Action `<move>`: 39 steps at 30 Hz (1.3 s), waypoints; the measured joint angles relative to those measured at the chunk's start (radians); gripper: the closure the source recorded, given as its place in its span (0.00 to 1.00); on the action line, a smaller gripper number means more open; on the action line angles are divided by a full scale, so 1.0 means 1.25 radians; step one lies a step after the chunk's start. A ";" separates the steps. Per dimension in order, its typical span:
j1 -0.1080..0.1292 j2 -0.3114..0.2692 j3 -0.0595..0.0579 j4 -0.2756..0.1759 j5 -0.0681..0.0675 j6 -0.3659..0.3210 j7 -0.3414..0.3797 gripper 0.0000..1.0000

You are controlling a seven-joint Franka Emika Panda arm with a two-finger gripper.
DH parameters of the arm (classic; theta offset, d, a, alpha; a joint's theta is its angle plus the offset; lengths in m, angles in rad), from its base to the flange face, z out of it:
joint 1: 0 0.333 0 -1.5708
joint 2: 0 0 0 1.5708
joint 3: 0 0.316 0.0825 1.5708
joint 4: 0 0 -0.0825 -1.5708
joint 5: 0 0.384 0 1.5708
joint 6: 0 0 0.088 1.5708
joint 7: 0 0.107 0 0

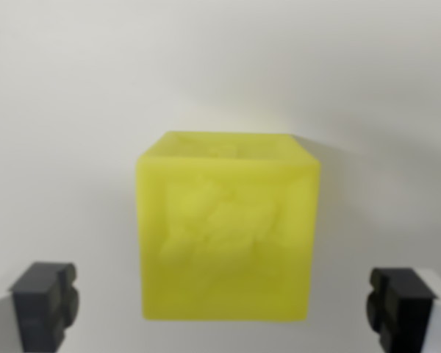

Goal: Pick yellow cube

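yellow cube sits mid-frame on the white counter, right between the fingers, which are spread wide at lower left and lower right, neither touching it.

A bare test setup, most likely a lab or robotics workspace, fills the wrist view. A plain, unmarked white surface runs edge to edge with no furniture, tools or household items to place it elsewhere. On it sits a single yellow cube, a simple block with a faint raised pattern on its face, slightly blurred. Two black fingertips of the gripper frame the lower corners, one at each side, well apart from the block. The room beyond cannot be told.
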 joint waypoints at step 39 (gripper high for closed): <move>-0.003 0.016 0.001 0.003 -0.006 0.013 -0.004 1.00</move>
